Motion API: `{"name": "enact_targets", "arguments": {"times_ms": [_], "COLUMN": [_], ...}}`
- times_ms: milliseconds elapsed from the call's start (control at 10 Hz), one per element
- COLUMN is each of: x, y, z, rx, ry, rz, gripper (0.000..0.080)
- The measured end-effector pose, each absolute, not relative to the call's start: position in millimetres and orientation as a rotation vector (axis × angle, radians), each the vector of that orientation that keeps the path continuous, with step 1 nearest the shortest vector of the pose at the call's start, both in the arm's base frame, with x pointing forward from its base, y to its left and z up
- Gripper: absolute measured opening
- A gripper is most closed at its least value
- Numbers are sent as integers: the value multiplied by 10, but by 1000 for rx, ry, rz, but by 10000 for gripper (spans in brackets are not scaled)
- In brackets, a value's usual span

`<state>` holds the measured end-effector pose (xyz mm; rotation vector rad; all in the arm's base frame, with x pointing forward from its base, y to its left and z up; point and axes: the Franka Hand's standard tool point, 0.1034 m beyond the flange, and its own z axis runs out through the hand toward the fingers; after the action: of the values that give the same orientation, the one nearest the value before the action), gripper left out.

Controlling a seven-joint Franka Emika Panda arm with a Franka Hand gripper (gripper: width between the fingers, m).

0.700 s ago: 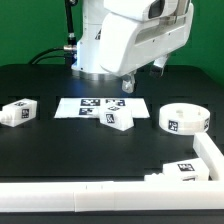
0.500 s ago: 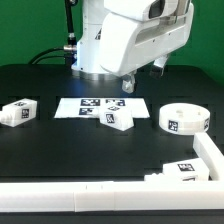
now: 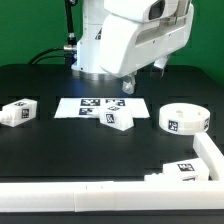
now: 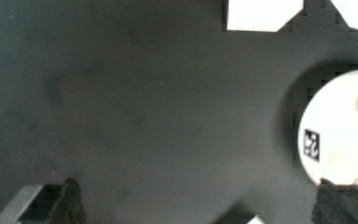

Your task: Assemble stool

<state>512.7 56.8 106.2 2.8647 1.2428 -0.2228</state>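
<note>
**Open pincer above a black table, stool parts lying loose**

A matte black table [image 3: 40, 150] fills nearly the whole exterior view, with a green backdrop [image 3: 212, 40] behind it. The bulky white arm [image 3: 130, 35] hangs over the far middle of the surface. A long white L-shaped rail [image 3: 90, 197] runs along the near edge and turns up the exterior view's right side. The marker board [image 3: 95, 106] lies flat below the arm. The round seat [image 3: 184, 120] rests flat to the exterior view's right of it, well apart. One leg [image 3: 18, 112] lies at the far left, a second leg [image 3: 120, 121] touches the marker board's near edge, and a third leg [image 3: 181, 170] sits tucked against the rail's corner. In the wrist view the gripper [image 4: 194, 203] has its fingers spread wide, with only table between them.
</note>
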Motion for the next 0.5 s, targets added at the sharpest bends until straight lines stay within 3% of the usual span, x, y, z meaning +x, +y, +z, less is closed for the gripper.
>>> {"name": "enact_targets", "arguments": {"times_ms": [300,500], "x": [5354,5341], "y": [607,617], "z": [988,998], "rx": [2732,2721], "ry": [1510,1522], "rz": [-241,-245], "gripper": [650,650]}}
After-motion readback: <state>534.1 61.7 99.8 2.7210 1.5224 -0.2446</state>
